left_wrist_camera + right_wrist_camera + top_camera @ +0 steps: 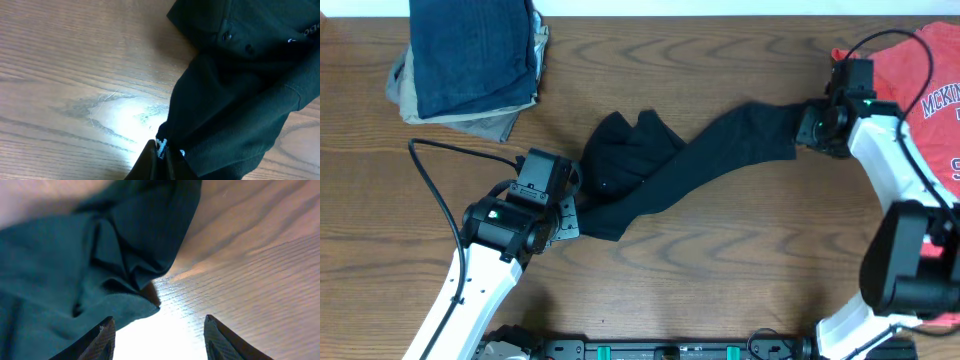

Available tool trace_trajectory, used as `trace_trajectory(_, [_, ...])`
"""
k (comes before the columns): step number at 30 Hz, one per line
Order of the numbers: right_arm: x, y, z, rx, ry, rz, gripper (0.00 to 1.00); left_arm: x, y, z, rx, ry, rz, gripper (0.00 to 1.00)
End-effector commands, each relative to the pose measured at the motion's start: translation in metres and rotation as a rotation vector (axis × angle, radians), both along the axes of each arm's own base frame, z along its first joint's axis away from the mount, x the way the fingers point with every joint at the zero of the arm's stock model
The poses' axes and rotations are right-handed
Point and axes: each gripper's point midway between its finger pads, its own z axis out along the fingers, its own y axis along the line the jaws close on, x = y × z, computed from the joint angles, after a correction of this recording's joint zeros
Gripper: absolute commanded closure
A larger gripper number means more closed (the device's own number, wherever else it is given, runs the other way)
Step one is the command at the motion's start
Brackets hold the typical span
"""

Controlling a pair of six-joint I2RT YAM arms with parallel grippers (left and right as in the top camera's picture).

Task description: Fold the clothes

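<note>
**Wood-grain table, one shirt strung between two arms: where we could lose it**

Across the middle of the table (pixel 720 300) we see the black T-shirt (pixel 690 165) lying as a twisted band, running from near left up to far right, with a crumpled lump of collar and sleeve at its left half. It is nowhere near flat.

At the near-left end, the left gripper (pixel 570 215) is clamped tight on a bunched bit of hem; the left wrist view shows dark cloth pinched right at the fingers. At the far-right end, the right gripper (pixel 160 335) has its jaws standing apart. The cloth's edge lies against one finger, and bare table shows between them, so we judge it holds nothing yet.

That is our first worry: if those jaws shut where they are, they may catch only a thin lip of fabric, or none, and it would slip under any pull.

Second, pulling the ends apart with the shirt twisted would rope it tighter instead of spreading it.

Third, the coral-red T-shirt (pixel 920 70) lies just beside and under the right arm, so a sweep could drag it. The folded stack (pixel 470 50) at far left sits well apart.
</note>
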Motion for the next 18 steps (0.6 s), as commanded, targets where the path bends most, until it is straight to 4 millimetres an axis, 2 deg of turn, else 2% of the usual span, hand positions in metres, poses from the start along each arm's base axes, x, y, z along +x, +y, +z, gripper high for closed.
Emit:
trace_trajectory(1, [-0.009,0.01,-0.034,0.02,0.087,0.02,0.45,-0.001,0.004,-0.004,0.025,0.011,-0.006,0.94])
trace_trajectory(6, [-0.01,0.012,-0.054,0.02,0.123,0.06,0.45,-0.001,0.004,-0.004,0.025,0.01,-0.007,0.94])
trace_trajectory(15, [-0.002,0.012,-0.056,0.009,0.098,0.091,0.41,-0.001,0.003,-0.004,0.025,0.01,-0.006,0.94])
trace_trajectory(18, [0.001,0.015,-0.063,0.008,0.097,0.106,0.41,-0.001,0.004,-0.004,0.025,0.01,-0.007,0.94])
